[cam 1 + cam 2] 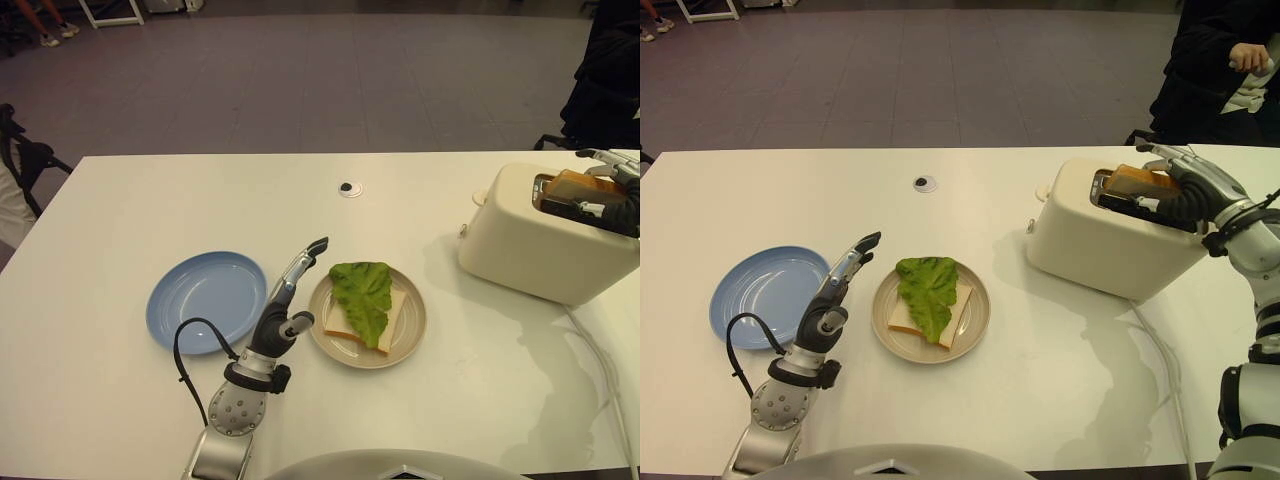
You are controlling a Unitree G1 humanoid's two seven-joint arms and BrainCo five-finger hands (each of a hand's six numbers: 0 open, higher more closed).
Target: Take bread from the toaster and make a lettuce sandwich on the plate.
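A cream toaster (1110,240) stands at the right of the white table, with a browned bread slice (1140,181) sticking up from its slot. My right hand (1185,195) is over the slot, its fingers open on either side of that slice. On the beige plate (975,325) in the middle lies a white bread slice (962,308) with a green lettuce leaf (927,290) on top. My left hand (835,290) hovers just left of the plate, fingers stretched out, holding nothing.
An empty blue plate (760,295) lies left of my left hand. A small round grommet (925,183) sits in the table's far middle. The toaster's cord (1160,360) runs down the right side toward the front edge.
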